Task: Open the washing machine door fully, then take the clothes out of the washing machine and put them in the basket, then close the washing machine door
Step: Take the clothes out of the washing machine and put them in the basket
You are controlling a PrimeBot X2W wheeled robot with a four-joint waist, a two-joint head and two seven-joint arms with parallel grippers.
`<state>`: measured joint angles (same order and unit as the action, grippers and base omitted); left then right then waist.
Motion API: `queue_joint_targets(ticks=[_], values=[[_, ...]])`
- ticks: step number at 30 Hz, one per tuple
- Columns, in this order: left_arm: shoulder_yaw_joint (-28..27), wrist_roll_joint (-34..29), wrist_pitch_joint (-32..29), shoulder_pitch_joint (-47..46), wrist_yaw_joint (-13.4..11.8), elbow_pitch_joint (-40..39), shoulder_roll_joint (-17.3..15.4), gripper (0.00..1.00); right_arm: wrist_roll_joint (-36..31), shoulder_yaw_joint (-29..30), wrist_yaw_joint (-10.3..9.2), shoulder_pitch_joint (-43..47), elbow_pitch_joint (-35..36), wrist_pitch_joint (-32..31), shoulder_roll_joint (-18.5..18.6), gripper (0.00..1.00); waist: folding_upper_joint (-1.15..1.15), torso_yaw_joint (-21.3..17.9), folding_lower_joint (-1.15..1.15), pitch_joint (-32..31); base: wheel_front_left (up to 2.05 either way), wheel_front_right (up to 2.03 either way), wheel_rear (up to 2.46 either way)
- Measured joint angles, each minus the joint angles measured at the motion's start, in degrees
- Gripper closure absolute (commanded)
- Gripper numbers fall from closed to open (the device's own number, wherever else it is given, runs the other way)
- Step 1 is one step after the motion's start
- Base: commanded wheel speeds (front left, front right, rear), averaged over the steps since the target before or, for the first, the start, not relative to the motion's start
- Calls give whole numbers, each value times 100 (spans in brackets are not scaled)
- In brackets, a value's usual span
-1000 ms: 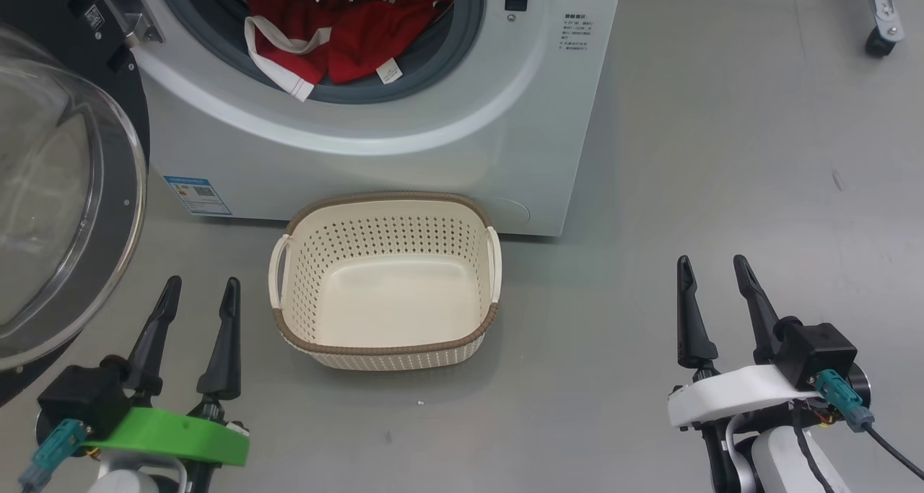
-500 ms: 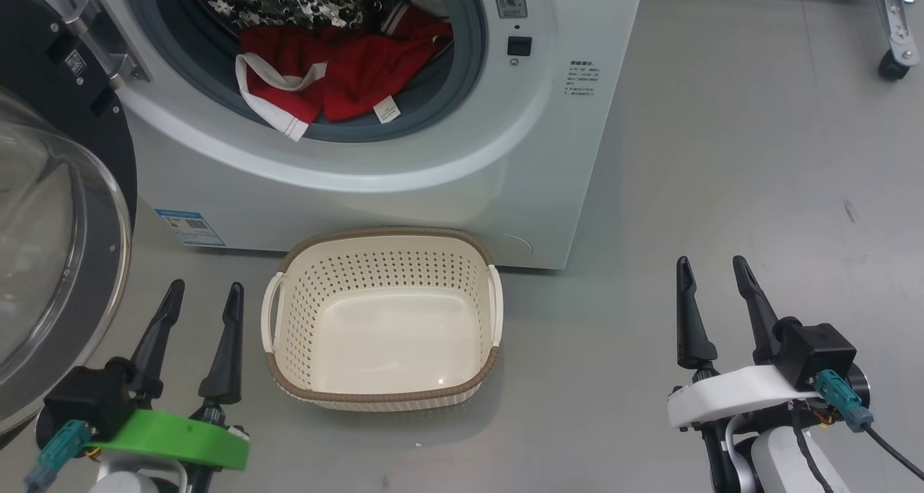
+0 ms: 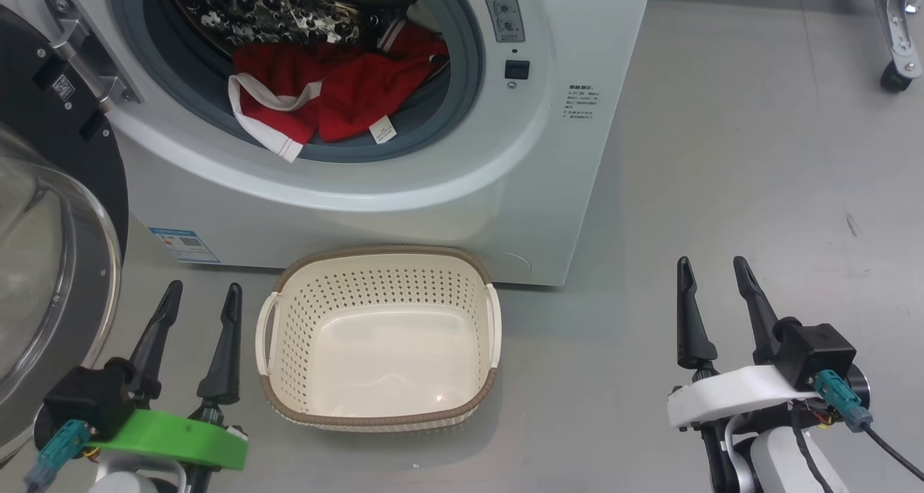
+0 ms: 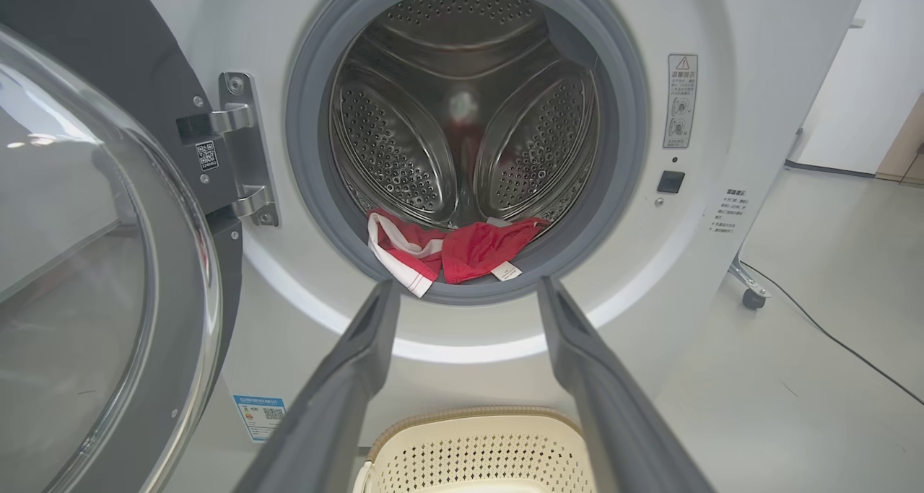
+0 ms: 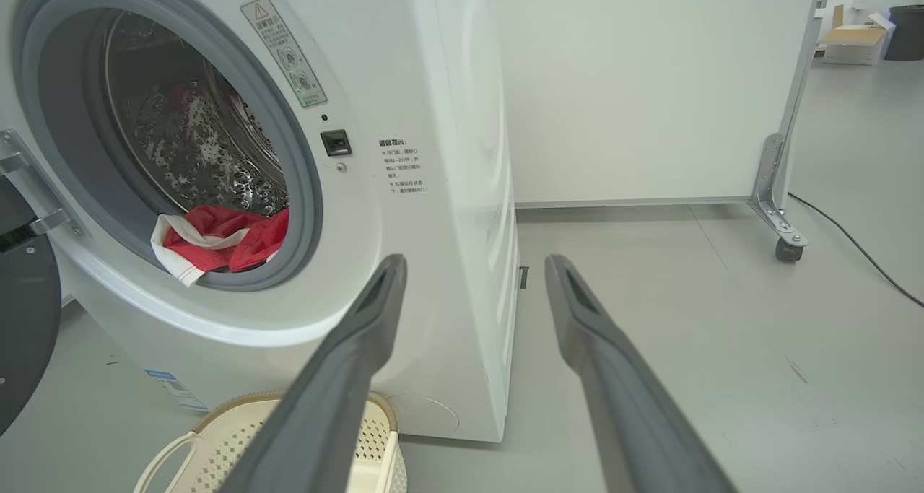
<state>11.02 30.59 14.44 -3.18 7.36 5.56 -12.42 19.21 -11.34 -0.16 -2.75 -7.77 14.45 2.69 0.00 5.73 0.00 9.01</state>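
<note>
1. The left hand [image 3: 203, 287] rests low at the lower left of the head view, over the floor [image 3: 722, 154]. Its two dark fingers point forward, toward the washing machine [image 3: 462, 190]. The fingers stand apart and grasp nothing.
2. The right hand [image 3: 711, 260] sits at the lower right, well apart from the machine. Its fingers also point forward. It is released too, with nothing between the fingers.
3. The washing machine door [image 3: 43, 118] is swung open to the robot's left on its metal hinge [image 3: 86, 53]. Its clear glass bowl bulges out beside the left hand.
4. The round opening of the machine faces the robot, so the steel drum [image 4: 462, 103] is visible inside.
5. The clothes [image 3: 346, 96] lie at the bottom of the drum mouth. The red heap stretches from left to right along the lower edge. A white trim band and a small white label hang forward over the grey gasket [image 3: 462, 67].
6. The basket [image 3: 382, 251] stands upright on the floor just in front of the machine, between the two hands and nearer to the left one. Its open side faces up, with one handle on each side. Nothing lies inside it.
</note>
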Motion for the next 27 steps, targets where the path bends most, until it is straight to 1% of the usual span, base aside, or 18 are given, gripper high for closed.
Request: queue_joint_targets(ticks=[27], values=[[-54,-59,0,0,0,63,34,0,53,-25,-1,-1,-5,0,0,0,0,-19,0,-39,1,-1,0]])
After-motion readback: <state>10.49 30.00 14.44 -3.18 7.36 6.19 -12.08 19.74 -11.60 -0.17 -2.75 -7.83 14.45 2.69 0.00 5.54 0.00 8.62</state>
